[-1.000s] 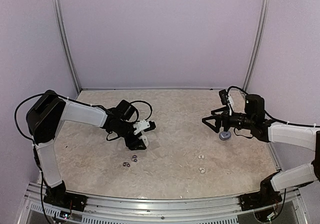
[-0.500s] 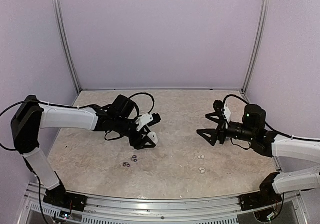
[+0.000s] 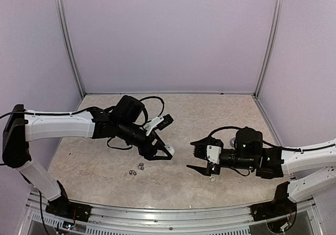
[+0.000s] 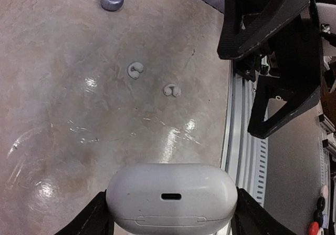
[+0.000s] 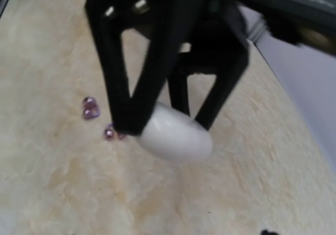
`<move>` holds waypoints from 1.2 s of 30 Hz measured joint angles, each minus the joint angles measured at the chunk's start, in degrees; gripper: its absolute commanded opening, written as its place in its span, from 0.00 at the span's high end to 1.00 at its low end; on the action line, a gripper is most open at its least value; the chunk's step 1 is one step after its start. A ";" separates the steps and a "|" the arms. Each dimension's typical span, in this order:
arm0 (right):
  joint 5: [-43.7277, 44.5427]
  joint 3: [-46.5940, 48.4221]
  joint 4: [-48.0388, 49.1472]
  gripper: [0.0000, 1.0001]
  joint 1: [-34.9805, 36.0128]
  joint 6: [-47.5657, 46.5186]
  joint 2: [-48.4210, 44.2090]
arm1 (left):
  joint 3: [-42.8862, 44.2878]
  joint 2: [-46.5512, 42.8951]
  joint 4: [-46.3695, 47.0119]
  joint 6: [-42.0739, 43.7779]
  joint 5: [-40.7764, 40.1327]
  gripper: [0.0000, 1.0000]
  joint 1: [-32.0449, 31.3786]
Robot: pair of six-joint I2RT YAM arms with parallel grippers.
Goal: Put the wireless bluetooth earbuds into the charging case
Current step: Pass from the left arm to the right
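The left claw (image 3: 160, 152) gripped the white case (image 4: 170, 195); the open right claw (image 3: 198, 158), poised for pickup, next needed to pinch that same case.

White case (image 5: 177, 138) between jaws of left gripper (image 5: 164, 126), purple earbuds (image 5: 90, 112) near.

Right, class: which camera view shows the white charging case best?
Left wrist: the white charging case is close and sharp, its port visible, clamped in the left gripper. Right wrist shows it blurred; top external shows only a white speck.
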 measured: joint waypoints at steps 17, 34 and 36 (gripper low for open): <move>7.17 9.60 -9.18 0.47 7.72 -14.19 7.72 | 6.25 2.47 -5.90 -6.51 8.22 0.55 -5.29; 5.46 12.44 -14.60 0.78 8.24 -16.61 8.72 | 9.53 6.34 -10.73 -7.15 9.07 0.53 -5.42; 5.46 12.59 -14.91 0.83 8.35 -17.25 8.79 | 9.53 6.40 -11.08 -8.22 9.86 0.48 -5.22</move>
